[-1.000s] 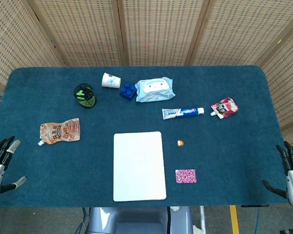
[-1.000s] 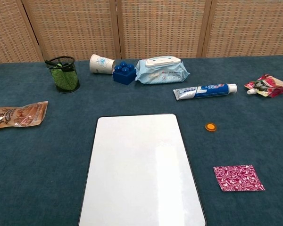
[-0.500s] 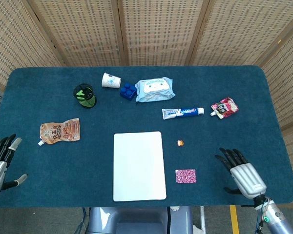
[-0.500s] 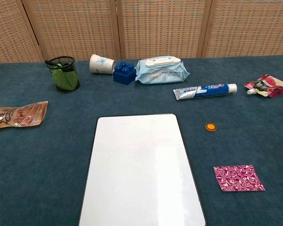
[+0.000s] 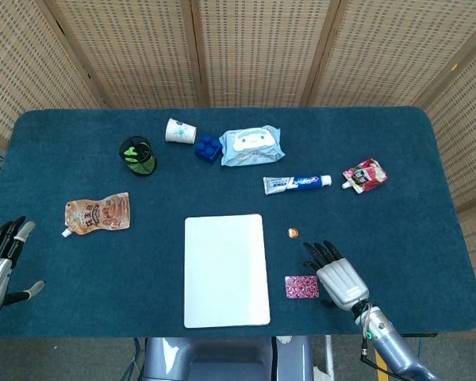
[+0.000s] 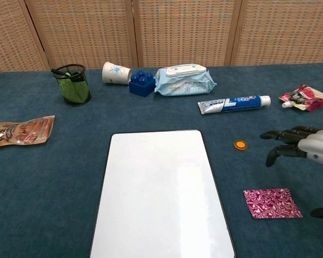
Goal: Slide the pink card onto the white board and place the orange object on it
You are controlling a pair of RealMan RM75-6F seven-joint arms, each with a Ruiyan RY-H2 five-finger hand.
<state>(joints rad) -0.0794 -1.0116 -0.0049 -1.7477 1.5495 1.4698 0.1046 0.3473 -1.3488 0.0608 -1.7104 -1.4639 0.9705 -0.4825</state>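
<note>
The pink patterned card [image 5: 301, 286] [image 6: 272, 203] lies flat on the blue cloth, just right of the white board [image 5: 226, 270] [image 6: 160, 193]. A small orange disc [image 5: 293, 232] [image 6: 240, 144] sits above the card, also off the board. My right hand [image 5: 337, 274] [image 6: 304, 146] hovers with fingers spread beside the card's right edge, holding nothing. My left hand [image 5: 0, 258] stays at the table's left edge, fingers apart and empty; the chest view does not show it.
Along the back stand a mesh pen cup [image 5: 138, 155], a tipped paper cup [image 5: 179, 131], a blue block [image 5: 209, 149] and a wipes pack [image 5: 252, 146]. A toothpaste tube [image 5: 297, 183] and red pouch [image 5: 365, 175] lie right of centre. A brown pouch [image 5: 98, 214] lies left.
My right hand has swept in from the table's right edge leftward, ending beside the pink card. The left hand, card, disc and board have not moved.
</note>
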